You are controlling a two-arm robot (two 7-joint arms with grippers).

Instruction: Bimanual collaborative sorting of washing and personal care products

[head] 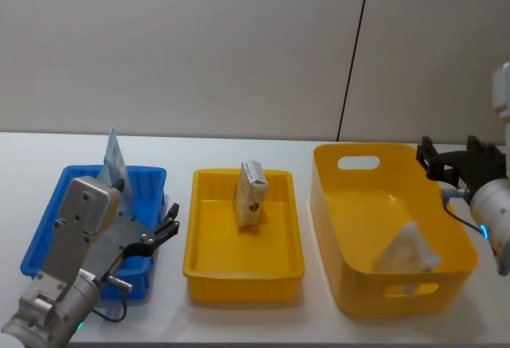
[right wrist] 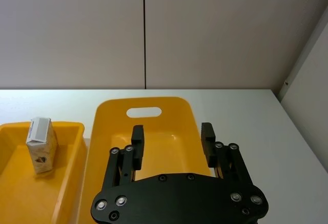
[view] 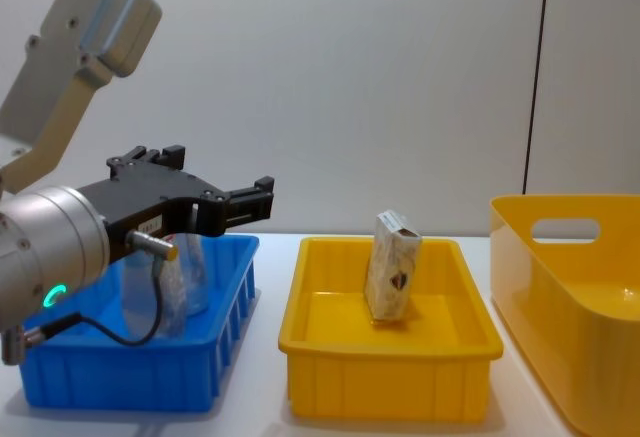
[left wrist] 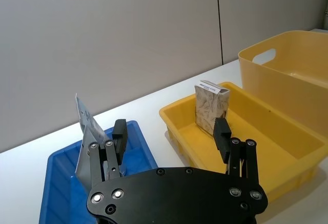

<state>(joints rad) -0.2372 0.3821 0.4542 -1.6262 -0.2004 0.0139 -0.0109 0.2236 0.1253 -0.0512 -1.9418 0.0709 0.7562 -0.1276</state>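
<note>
- Left gripper (head: 170,220) hovers released and empty over the ribbed blue plastic bin (head: 151,173). 1 pale crimped squeeze tube (head: 114,159) stands propped at the bin's far end.
- Right gripper (head: 450,157) hangs spread and empty by the far right rim of the deep glossy yellow handled bin (head: 323,205).
- 1 whitish crinkly soft pack (head: 406,251) lies low inside, near the front wall. I judge it just let go into the bin by the right gripper.
- 1 beige boxy carton pack (head: 250,194) stands upright in the shallow yellow tray (head: 239,272); it looks rigid and easy to tip.
</note>
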